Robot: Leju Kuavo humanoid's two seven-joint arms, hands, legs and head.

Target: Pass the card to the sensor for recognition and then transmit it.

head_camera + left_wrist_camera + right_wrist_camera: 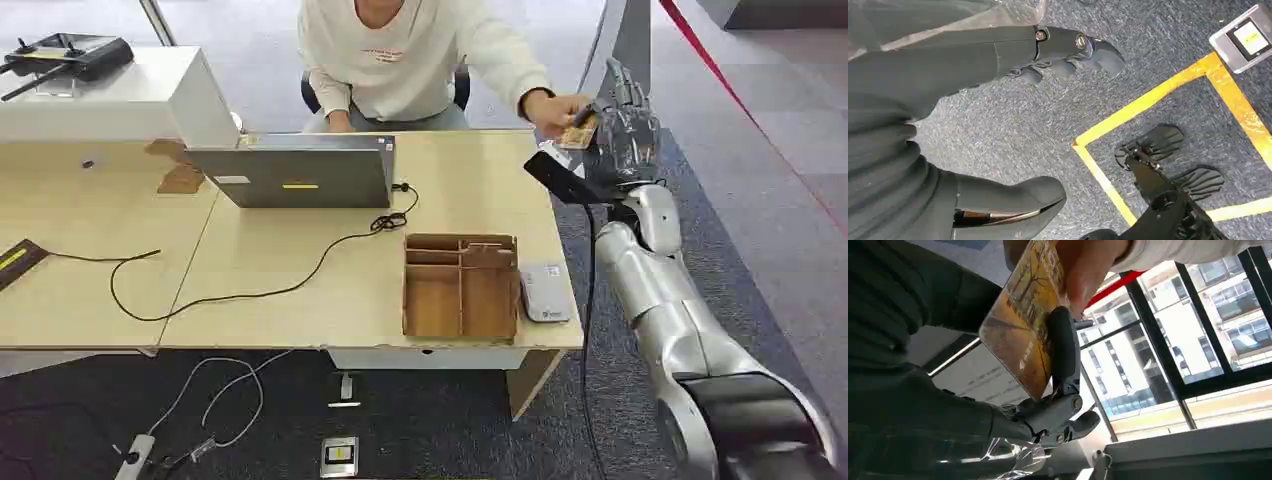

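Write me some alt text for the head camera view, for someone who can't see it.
The robot's right hand and a seated person's hand both hold a yellowish card past the far right corner of a wooden desk, which carries a laptop, a compartmented cardboard tray and a small grey sensor.

Yellow-brown printed card (1023,335), tilted, between robot fingers (1063,347) and a person's hand (1088,270).

Bright, even daylight (slightly soft)
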